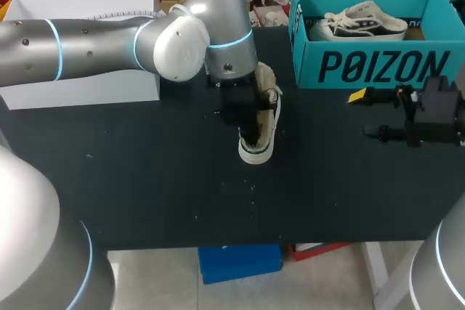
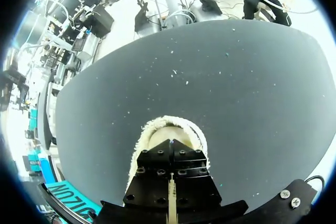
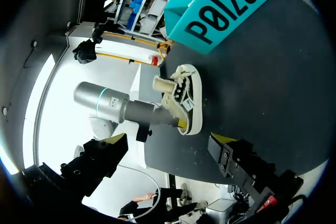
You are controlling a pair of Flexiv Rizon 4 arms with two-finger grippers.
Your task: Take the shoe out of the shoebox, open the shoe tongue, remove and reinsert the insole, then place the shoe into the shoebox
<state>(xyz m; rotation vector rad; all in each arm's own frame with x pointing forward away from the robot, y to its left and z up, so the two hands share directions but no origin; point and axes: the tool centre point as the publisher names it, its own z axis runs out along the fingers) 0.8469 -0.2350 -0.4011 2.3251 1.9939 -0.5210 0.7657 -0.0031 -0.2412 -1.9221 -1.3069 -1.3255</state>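
Holding the left gripper (image 2: 170,153), fingers pressed together, tips down inside the shoe (image 1: 258,152) near the bench's middle. Holding the right gripper (image 1: 370,114), fingers spread wide apart, by the right edge, just before the shoebox (image 1: 378,67) at the far right corner.

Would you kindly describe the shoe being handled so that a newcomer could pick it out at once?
Find the teal shoebox at the far right of the black table. Left of it, out on the tabletop, is a cream shoe with a white sole. Unlike the other shoe lying in the box, it has the left gripper at its opening.
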